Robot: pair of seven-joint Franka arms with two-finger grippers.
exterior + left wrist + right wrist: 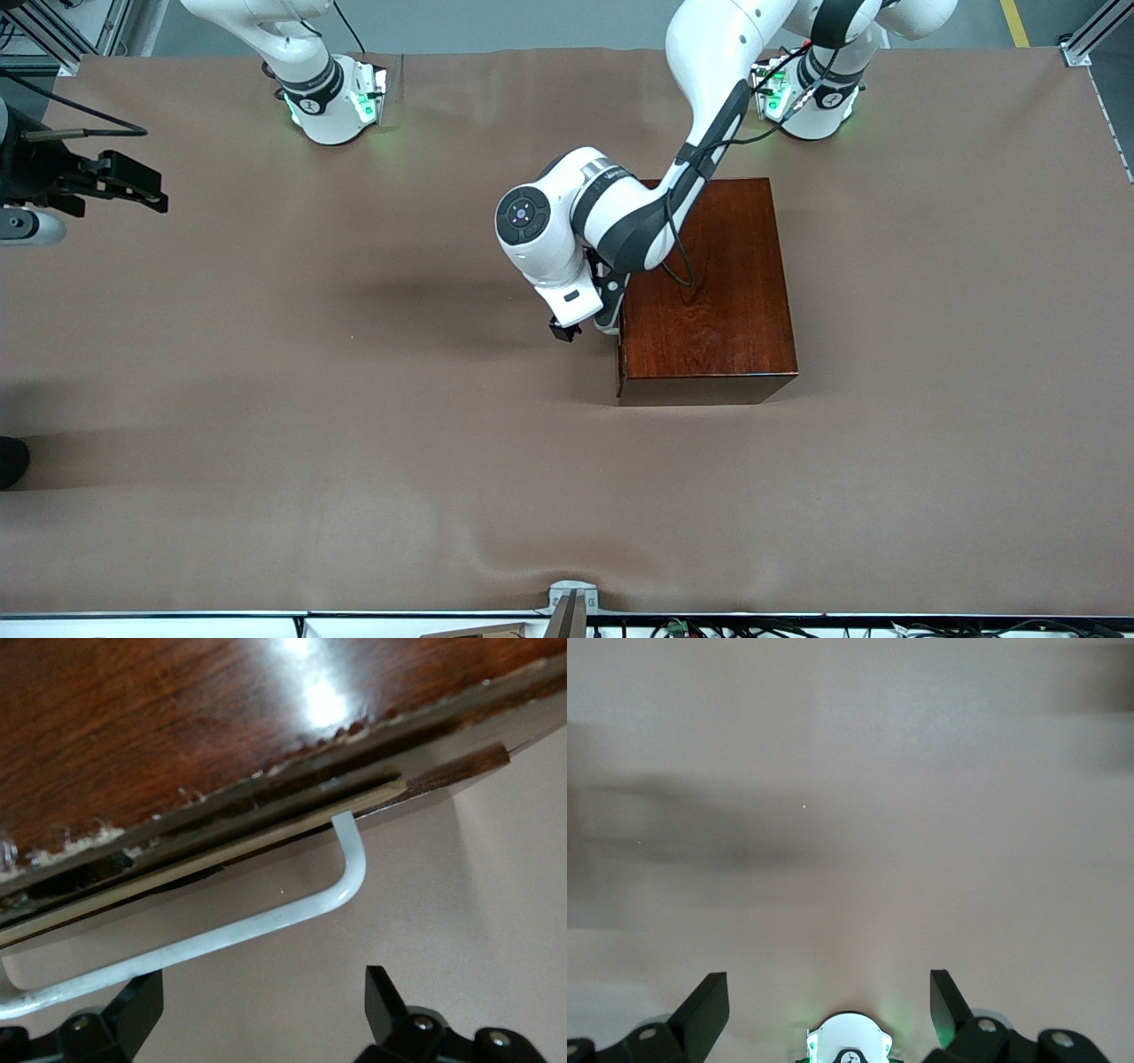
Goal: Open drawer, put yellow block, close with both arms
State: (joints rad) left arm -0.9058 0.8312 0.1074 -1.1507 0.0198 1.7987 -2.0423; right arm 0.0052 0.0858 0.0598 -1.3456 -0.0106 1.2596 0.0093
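The left gripper (261,1014), fingers spread and empty, sits just beside the shut drawer's white handle (266,923), whose bar runs across its gap, while the open right gripper (133,182) waits well apart.

We see two white jointed arms (709,115), dark grey joint bands, green-lit bases (354,102), black cable, round button panel (520,215), black screwed fingers (385,1001)

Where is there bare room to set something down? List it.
The brown table cover lies bare between the wooden box and the front camera's edge, and widely toward the right arm's end. It is crowded beside the box's drawer handle, where the left gripper sits open. The right gripper waits open over bare cover.
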